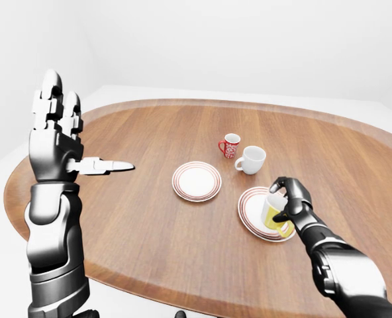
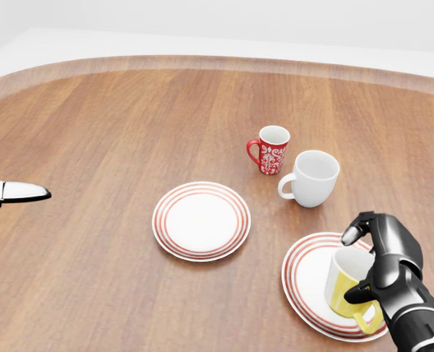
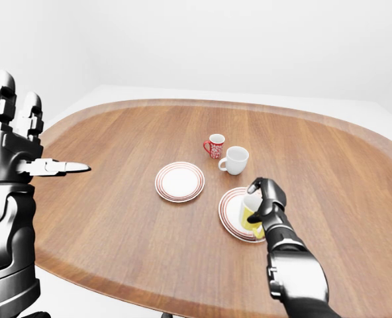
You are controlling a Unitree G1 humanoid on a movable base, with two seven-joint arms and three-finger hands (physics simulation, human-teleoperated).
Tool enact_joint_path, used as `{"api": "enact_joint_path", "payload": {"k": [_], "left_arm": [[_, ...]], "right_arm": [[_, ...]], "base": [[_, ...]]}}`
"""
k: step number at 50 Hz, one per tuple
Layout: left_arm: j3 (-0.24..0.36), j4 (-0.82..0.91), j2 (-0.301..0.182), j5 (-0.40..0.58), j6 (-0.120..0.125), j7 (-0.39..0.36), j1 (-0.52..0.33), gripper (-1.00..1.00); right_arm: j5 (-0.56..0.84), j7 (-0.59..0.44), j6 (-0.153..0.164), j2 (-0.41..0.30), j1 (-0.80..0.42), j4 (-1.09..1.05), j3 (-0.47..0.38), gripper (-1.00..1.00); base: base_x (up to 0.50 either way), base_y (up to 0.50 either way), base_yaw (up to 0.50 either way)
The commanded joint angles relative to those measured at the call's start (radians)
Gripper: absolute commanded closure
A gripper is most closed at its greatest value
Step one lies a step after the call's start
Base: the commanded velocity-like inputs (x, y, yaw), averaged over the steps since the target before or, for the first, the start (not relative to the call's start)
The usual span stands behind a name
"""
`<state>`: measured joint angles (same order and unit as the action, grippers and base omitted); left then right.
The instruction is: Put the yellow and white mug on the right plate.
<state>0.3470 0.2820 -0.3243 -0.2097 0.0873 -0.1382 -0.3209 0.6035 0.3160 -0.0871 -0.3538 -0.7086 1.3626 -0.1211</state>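
Head view shows the right hand gripping the yellow and white mug, tilted over the right plate; the left hand stands spread open, raised.

In the head view, the right plate is taken up on its right side by the yellow and white mug and the right hand closed round it, while its left part is left bare. Just above it stand the white mug and the red mug. Bare table is seen to the left, past the left plate.
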Motion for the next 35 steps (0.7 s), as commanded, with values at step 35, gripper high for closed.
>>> {"api": "enact_joint_path", "payload": {"k": [35], "left_arm": [[-0.006, -0.008, 0.006, 0.011, 0.000, -0.004, 0.004, -1.00]], "right_arm": [[0.075, 0.142, 0.000, -0.030, -0.043, 0.012, -0.015, 1.00]], "base": [[0.00, 0.00, 0.00]]}}
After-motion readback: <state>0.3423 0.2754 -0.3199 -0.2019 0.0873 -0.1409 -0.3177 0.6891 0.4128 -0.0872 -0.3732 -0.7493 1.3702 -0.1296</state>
